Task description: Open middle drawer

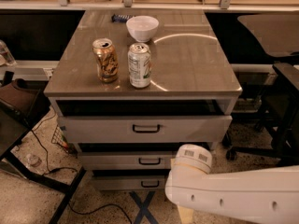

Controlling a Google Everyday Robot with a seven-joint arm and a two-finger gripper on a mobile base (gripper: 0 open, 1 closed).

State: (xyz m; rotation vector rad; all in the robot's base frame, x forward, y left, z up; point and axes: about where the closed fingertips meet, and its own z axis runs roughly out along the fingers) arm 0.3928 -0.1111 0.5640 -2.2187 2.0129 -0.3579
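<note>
A gold can (105, 59), a white can (139, 65) and a bowl (142, 28) are standing on the grey cabinet top (191, 66), above a speckled floor (28, 202). The middle drawer (126, 161), narrow-fronted with a black handle, is sitting second down. The gripper (184, 213) is hanging low by its right end; it is fully open.

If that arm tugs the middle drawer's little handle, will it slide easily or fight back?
Probably slides straight out: the middle drawer is shallow, with a rigid-looking loop handle. The white can on top might wobble if it jerks. The claw sits low, under the white arm.
</note>
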